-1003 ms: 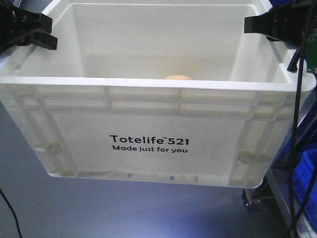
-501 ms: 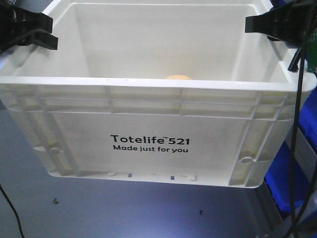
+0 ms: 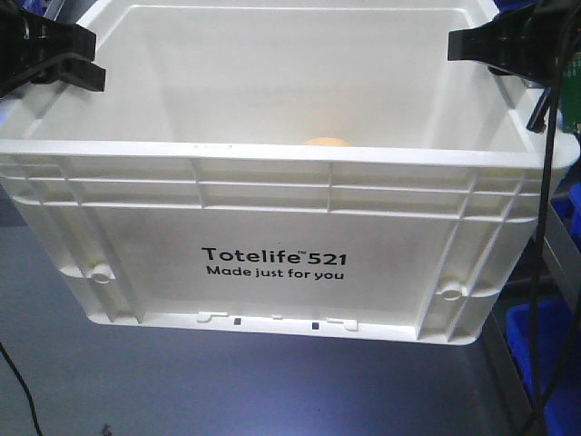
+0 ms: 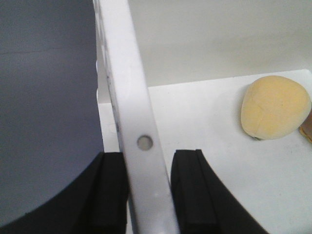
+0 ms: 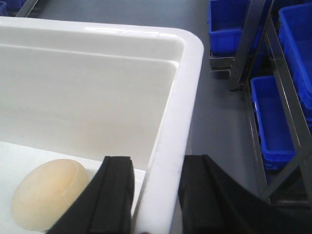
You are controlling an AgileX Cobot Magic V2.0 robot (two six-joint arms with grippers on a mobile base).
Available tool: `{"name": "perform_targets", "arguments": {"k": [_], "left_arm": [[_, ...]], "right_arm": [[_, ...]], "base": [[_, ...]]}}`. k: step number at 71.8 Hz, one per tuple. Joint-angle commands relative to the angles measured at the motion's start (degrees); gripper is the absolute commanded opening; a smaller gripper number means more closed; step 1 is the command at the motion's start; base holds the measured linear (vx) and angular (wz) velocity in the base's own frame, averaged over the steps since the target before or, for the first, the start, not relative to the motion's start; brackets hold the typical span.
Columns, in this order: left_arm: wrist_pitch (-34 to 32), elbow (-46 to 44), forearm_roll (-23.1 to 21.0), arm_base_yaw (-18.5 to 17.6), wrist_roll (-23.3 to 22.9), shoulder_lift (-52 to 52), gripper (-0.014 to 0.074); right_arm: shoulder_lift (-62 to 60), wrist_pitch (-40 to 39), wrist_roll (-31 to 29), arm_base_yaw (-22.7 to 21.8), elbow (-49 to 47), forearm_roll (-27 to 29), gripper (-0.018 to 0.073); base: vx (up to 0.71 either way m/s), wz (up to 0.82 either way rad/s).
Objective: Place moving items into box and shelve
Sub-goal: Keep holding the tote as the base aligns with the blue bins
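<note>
There's the left gripper (image 4: 151, 195): matte black, two thick blocky jaws with flat inner faces and a curved outer shoulder. The right gripper (image 5: 158, 195) matches, black and square-tipped, its sides sloping outward. In the front view, thin black cables (image 3: 543, 227) hang beside it.

The box (image 3: 272, 182) is showing plain white all over, with black lettering (image 3: 274, 263) standing out on its ribbed front. Inside the box, one lump (image 4: 275, 107) is glowing pale yellow-cream, and a brownish edge of a second lump (image 4: 308, 129) is just peeking in beside it. The left hand (image 4: 150, 161) and right hand (image 5: 158, 165) on the box's rim are looking matte black. Beside the box the bins (image 5: 273, 122) are showing bright blue, and the floor (image 3: 227, 381) under it is looking dull grey.
</note>
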Motion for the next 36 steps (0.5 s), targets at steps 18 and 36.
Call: {"name": "perform_targets", "arguments": {"k": [18,36], "left_arm": [[-5.24,-2.61,-7.20,-0.66,1.60,-3.13,0.0003],[-5.31,-2.61,-7.20,-0.66,1.60,-3.13,0.0003]], "right_arm": [[-1.67,-8.17,1.04,-0.12,-2.44,-0.81,-0.0006],[-1.67,-8.17,1.04,-0.12,-2.44,-0.81,-0.0006]], "base": [[0.38,0.17],[0.32,0.22]]}}
